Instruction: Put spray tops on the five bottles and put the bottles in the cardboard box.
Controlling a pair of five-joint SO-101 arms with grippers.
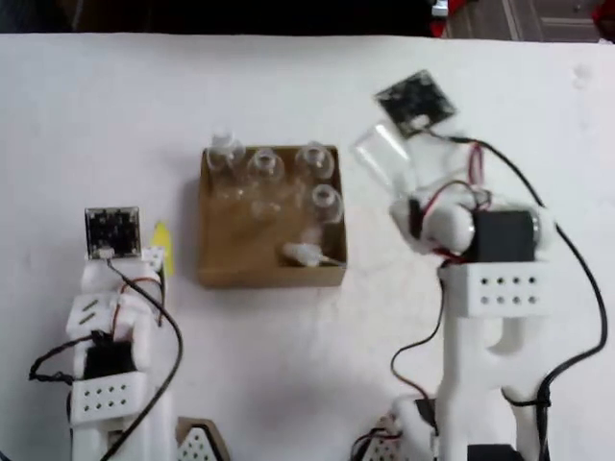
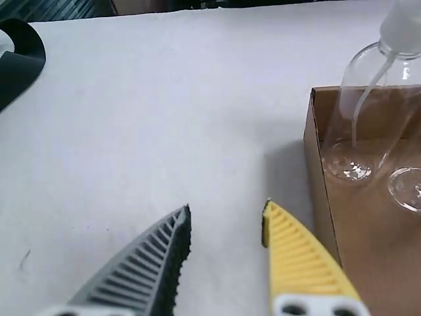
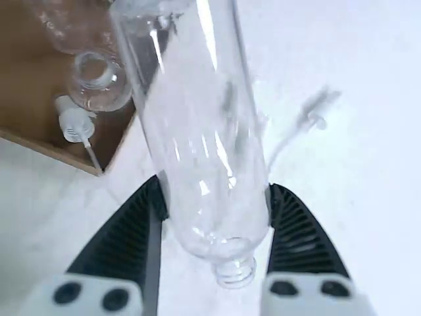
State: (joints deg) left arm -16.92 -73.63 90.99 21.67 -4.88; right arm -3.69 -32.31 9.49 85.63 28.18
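The cardboard box [image 1: 221, 269] sits mid-table with several clear bottles standing in it. One of them [image 2: 368, 99] wears a spray top; another [image 3: 99, 79] has an open neck. A loose spray top [image 1: 306, 254] lies in the box's near right corner. My right gripper [image 3: 216, 187] is shut on a clear bottle [image 3: 197, 118], held tilted above the table just right of the box [image 3: 39, 141], threaded neck toward the wrist. Another spray top [image 3: 316, 108] with its tube lies on the table beyond. My left gripper [image 2: 226, 209] is open and holds nothing, just left of the box [image 2: 316, 171].
The white table [image 1: 288, 365] has free room in front of the box and at the far left. The right arm [image 1: 480, 235] with its cables stands right of the box. A dark curved object [image 2: 20, 59] lies at the table's far side.
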